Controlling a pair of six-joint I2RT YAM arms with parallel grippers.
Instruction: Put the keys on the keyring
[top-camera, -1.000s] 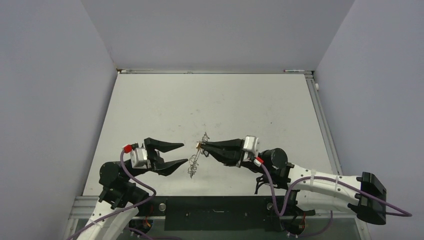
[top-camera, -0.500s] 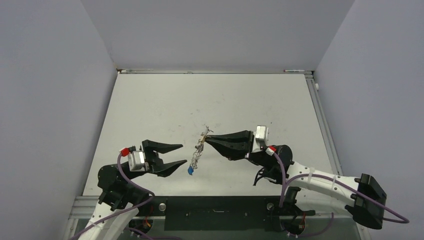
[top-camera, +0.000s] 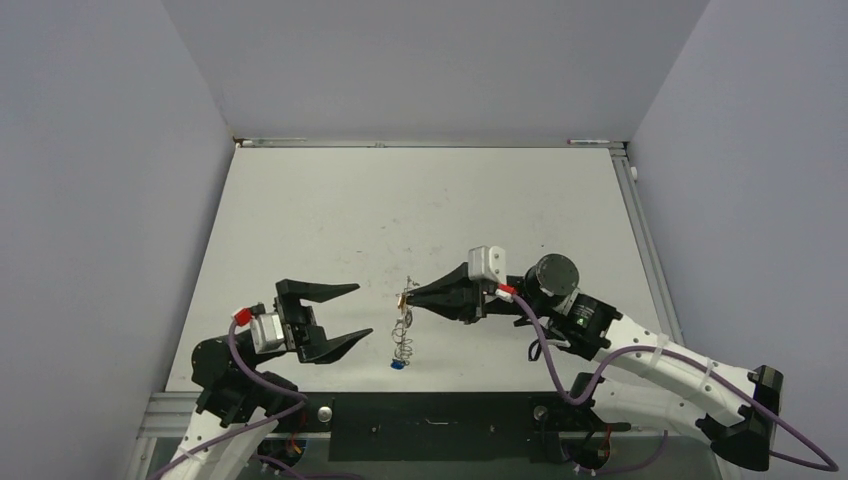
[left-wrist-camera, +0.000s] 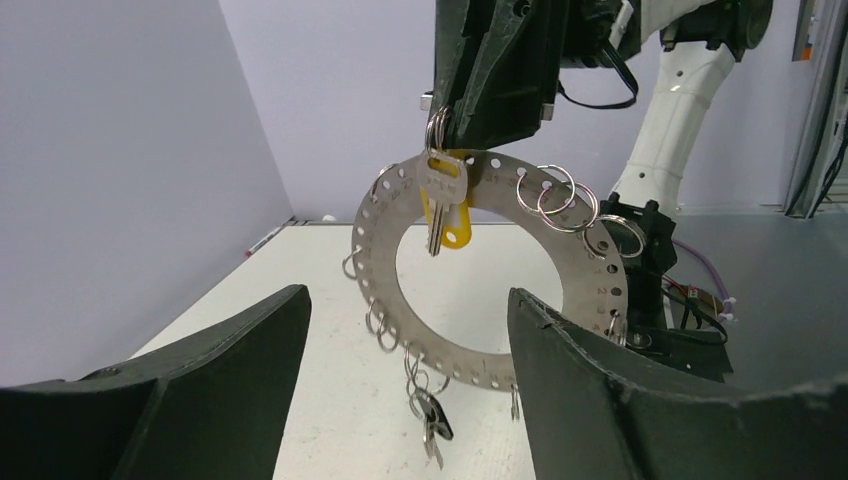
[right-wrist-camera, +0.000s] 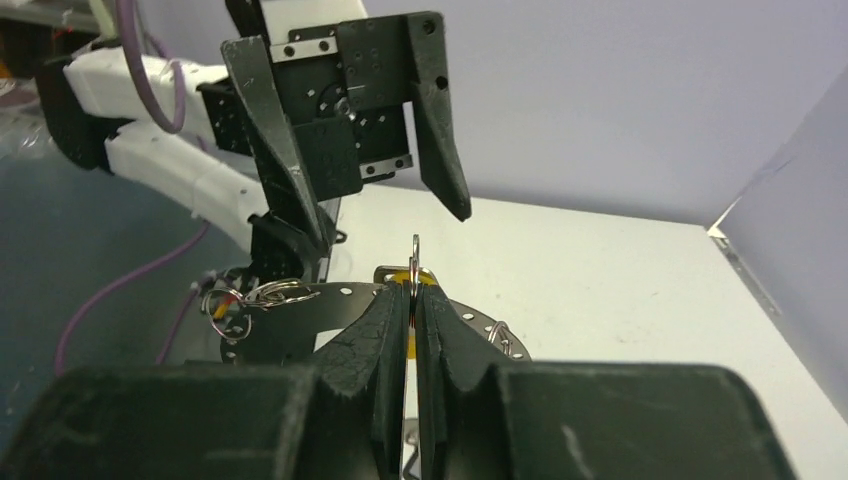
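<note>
Right jaws, at 3 o'clock seen from above, are clamping the keyring (left-wrist-camera: 375, 270) by its upper rim over the desk (top-camera: 330, 220), with keys (left-wrist-camera: 437, 200) dangling. Left jaws are standing apart at 9 o'clock. Risk: closing off-centre would set the keyring swinging.

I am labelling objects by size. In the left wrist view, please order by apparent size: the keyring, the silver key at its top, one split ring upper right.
1. keyring
2. silver key
3. split ring
All hang together, so nearness hardly matters.
</note>
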